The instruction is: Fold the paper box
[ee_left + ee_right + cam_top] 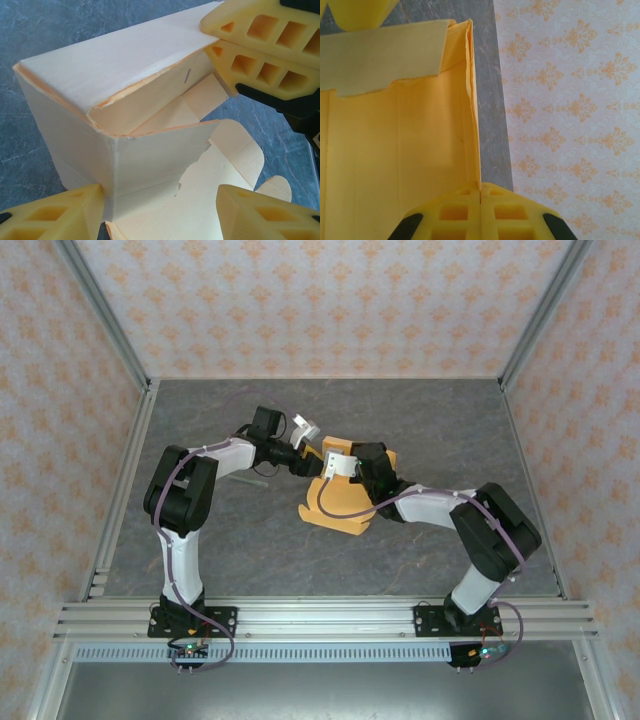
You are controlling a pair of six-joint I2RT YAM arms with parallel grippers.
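The paper box is orange-yellow card, partly raised into a box shape in the middle of the table. In the left wrist view the paper box shows a folded top panel, an upright corner and a loose tabbed flap lying flat. My left gripper is open and straddles that corner, one finger against the outer wall. My right gripper is shut on the thin edge of a box wall. In the top view, the left gripper and right gripper meet at the box's far side.
The grey stone-patterned table has free room on every side of the box. Aluminium rails run along the near edge, and patterned walls close in the left, back and right.
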